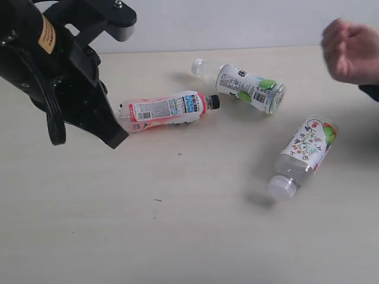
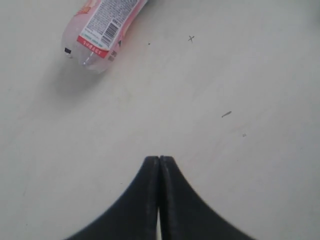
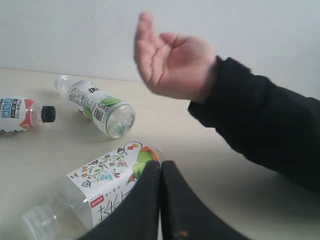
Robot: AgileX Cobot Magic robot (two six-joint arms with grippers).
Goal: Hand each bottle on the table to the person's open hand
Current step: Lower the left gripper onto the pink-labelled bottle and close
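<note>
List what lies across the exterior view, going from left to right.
From the left: robot arm → pink-labelled bottle → green-labelled bottle → flower-labelled bottle → person's hand.

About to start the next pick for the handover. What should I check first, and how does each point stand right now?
1. Left gripper open for a grasp: not ok, jaws shut and holding nothing.
2. Right gripper open for a grasp: not ok, jaws shut and holding nothing.
3. Bottles in sight: ok. The pink-labelled bottle, green-accented bottle and floral bottle all lie on their sides on the table.
4. Room around each bottle: ok, none touches another.
5. Nearest target per arm: ok. The pink-labelled bottle lies by the left gripper, the floral bottle by the right.
6. Person's hand ready: ok, raised above the table, palm showing, empty.
</note>
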